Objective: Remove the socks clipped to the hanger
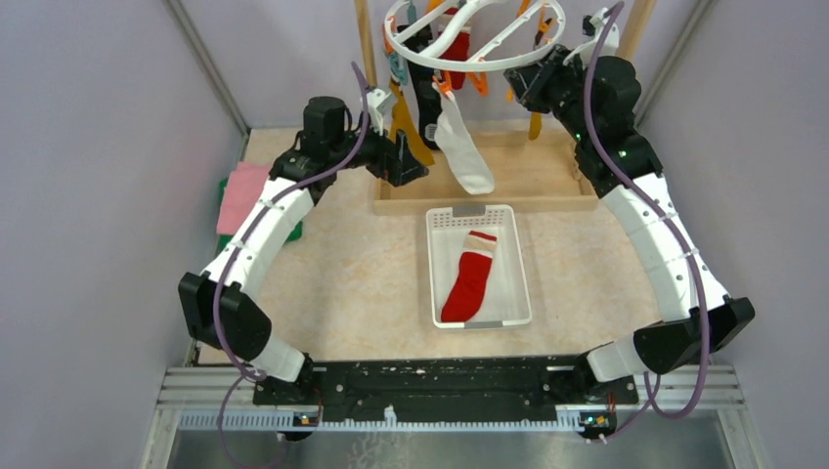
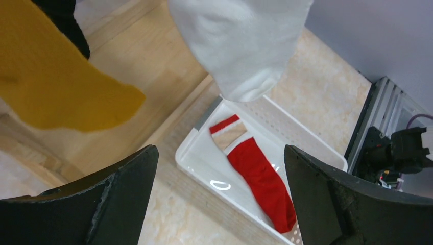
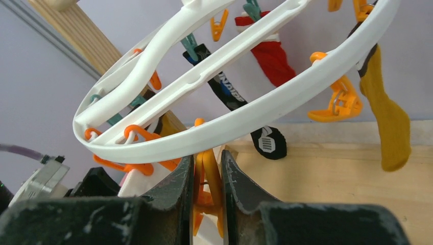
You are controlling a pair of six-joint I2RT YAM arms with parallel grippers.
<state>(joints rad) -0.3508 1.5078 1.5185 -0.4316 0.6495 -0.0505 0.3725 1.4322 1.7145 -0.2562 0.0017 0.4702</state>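
1. My left end effector (image 1: 404, 156) is open as wide as it goes and holds nothing.
2. My right end effector (image 3: 207, 159) is nearly shut on 1 orange clip (image 3: 206, 179) just below the ring of the hanger (image 3: 230, 122). I cannot tell if this clip has a sock in it.
3. The hanger hangs at the far side of the desk, over the wooden frame (image 1: 533, 181). On it I see 5 socks: a white sock (image 1: 465, 151), two mustard socks (image 2: 56, 87), a black sock (image 3: 231, 94) and a red one (image 3: 270, 56) further back.
4. 1 red sock (image 1: 471, 278) lies in the basket (image 1: 519, 283), so I judge the task is started and most of it remains.
5. The relation that matters: the white sock is just beside my left end effector, on its right in the top view. In the left wrist view its toe is above and ahead of the gap between my fingers (image 2: 117, 189), not yet inside it.
6. The long axis of this sock is almost vertical, the cuff up at the clips and the toe down over the frame, leaning a little to the right.
7. The left arm is clearly nearer to it. The right arm is up at the ring, apart from the body of the sock.
8. I think the next move is to bring the open fingers forward and up around the toe, then close and pull down.
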